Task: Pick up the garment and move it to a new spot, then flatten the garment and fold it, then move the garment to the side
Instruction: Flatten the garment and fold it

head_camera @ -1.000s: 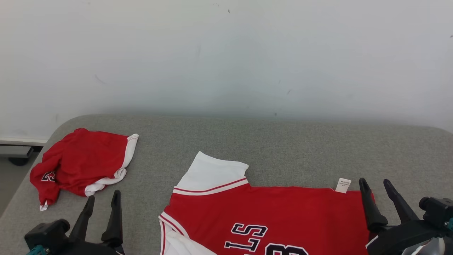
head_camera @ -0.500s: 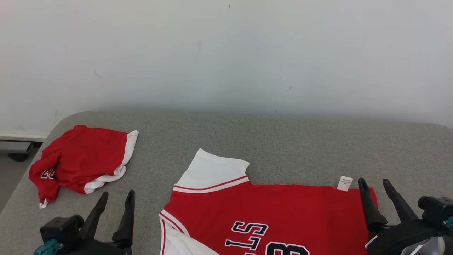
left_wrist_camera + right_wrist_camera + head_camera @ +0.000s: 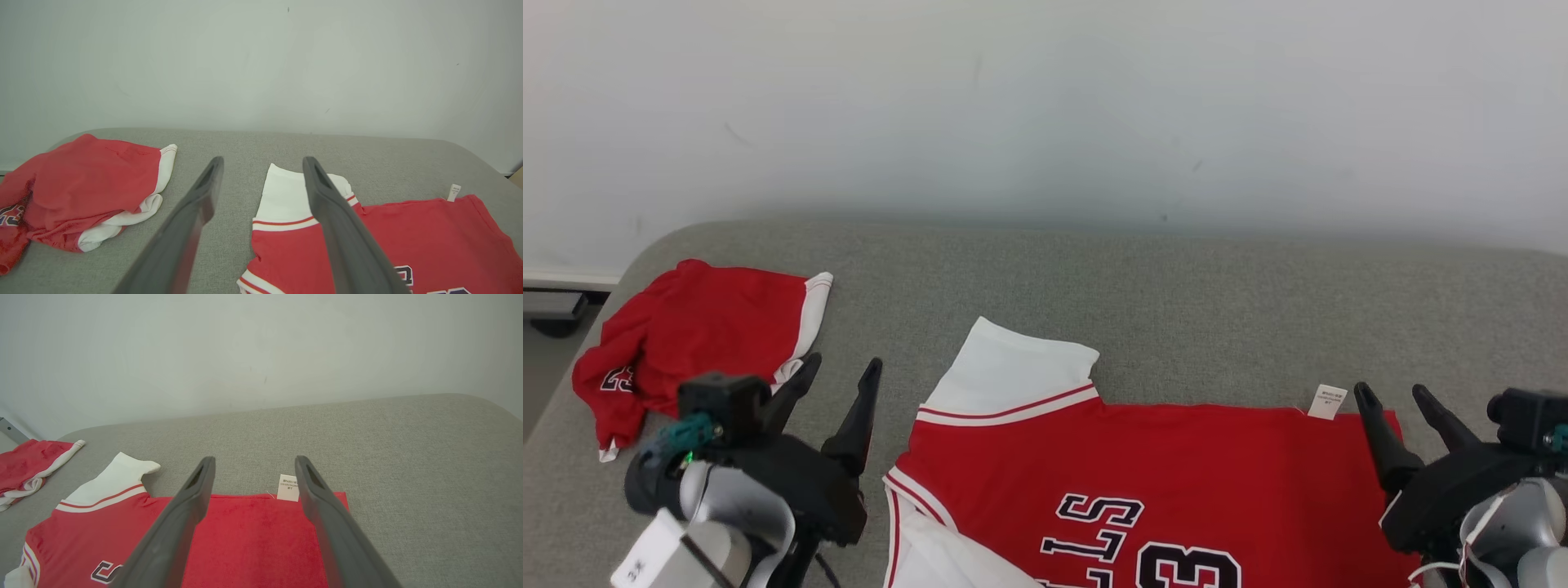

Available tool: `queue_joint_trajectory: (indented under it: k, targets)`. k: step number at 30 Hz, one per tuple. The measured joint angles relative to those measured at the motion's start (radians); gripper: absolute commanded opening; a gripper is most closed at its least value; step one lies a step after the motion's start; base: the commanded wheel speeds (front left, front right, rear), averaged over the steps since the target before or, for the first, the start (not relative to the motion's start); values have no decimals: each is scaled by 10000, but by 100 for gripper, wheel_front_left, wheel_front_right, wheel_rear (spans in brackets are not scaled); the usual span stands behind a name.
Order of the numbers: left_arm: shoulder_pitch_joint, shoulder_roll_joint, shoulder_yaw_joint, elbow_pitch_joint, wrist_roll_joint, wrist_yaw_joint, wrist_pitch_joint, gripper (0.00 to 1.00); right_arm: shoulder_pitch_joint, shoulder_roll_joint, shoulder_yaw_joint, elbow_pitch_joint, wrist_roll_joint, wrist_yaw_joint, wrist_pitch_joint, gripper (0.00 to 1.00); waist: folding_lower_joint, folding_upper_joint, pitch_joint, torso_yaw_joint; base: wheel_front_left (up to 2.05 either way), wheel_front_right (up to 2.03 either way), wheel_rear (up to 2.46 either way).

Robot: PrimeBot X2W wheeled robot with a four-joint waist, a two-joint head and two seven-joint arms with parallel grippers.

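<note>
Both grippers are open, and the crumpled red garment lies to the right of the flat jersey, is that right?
Not quite. The crumpled garment lies to the left of the jersey, apart from it, as the head view shows. The left gripper and right gripper are indeed open.

A bare test room, it seems: a grey fabric-covered surface (image 3: 1176,286) against a plain white wall (image 3: 1045,98).
</note>
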Motion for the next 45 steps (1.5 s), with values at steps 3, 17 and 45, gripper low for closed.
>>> queue_joint_trajectory:
  k: [3, 17, 45]
  targets:
    - [-795, -180, -171, 370, -4, -176, 548, 100, -446, -4, -169, -132, -198, 0, 957, 100, 0, -1, 294, -33, 0, 0, 0]
    - [-4703, -1363, -1034, 3720, 2, -1030, 3277, 100, -2764, -10, -566, -222, -1605, 0, 5417, 100, 1, 3, 2199, -337, 0, 0, 0]
    - [-7708, -1889, -1712, 7843, 268, -2010, 4362, 100, -3807, -10, -709, -1081, -2608, 0, 7664, 100, 0, 1, 4379, -1116, 0, 0, 0]
